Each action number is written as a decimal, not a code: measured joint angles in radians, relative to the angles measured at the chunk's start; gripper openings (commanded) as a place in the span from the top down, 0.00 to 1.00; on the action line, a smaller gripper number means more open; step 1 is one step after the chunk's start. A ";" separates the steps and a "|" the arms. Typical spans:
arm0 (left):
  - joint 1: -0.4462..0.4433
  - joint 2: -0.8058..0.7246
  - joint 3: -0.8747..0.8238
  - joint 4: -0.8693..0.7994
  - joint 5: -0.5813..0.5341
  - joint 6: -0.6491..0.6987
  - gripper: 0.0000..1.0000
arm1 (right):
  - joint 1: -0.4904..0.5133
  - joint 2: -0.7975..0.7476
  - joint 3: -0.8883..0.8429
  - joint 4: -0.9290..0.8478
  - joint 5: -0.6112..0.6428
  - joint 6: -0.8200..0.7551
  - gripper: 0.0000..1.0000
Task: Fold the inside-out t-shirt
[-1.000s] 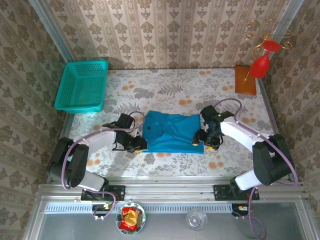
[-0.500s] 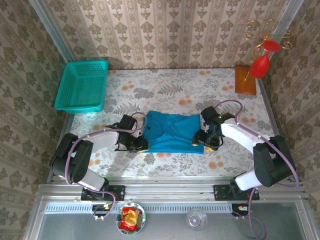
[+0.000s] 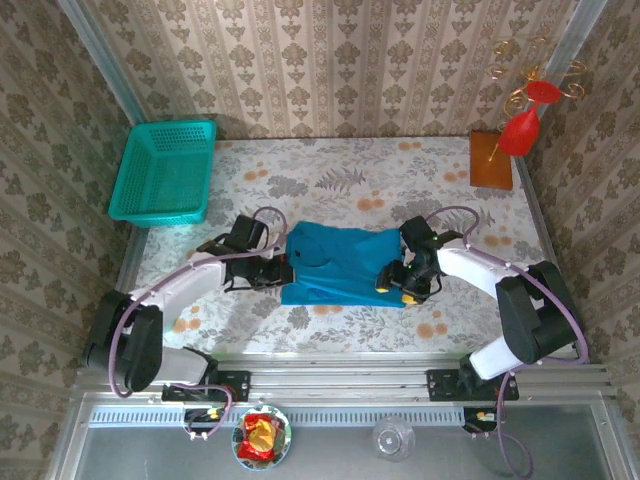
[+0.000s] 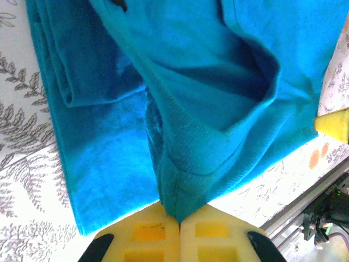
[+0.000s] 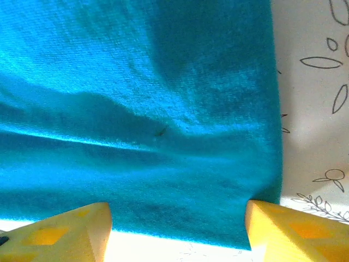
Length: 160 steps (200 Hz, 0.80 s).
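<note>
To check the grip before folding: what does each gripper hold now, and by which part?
The left gripper is shut on the t-shirt, pinching a raised fold at its left side. The right gripper stands open astride the t-shirt's right edge, holding nothing.

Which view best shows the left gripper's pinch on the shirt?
Left wrist: the left gripper is shut on a fold of the t-shirt. Top external shows that pinch small, at the shirt's left edge. Right wrist shows cloth inside the open right gripper.
</note>
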<state>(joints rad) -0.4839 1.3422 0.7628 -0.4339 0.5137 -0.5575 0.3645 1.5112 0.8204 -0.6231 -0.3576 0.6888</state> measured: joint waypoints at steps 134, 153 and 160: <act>-0.001 0.031 0.027 -0.127 -0.218 0.050 1.00 | 0.018 0.061 -0.045 0.171 -0.187 0.045 0.27; -0.007 0.072 0.023 -0.128 -0.246 0.062 1.00 | 0.017 0.067 -0.032 0.152 -0.177 0.044 0.27; -0.010 0.088 0.018 -0.128 -0.254 0.065 1.00 | 0.018 0.068 -0.029 0.146 -0.170 0.043 0.27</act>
<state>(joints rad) -0.4942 1.4300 0.7811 -0.5617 0.2600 -0.4923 0.3824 1.5795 0.7914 -0.4774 -0.5274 0.7322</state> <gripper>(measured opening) 0.061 0.735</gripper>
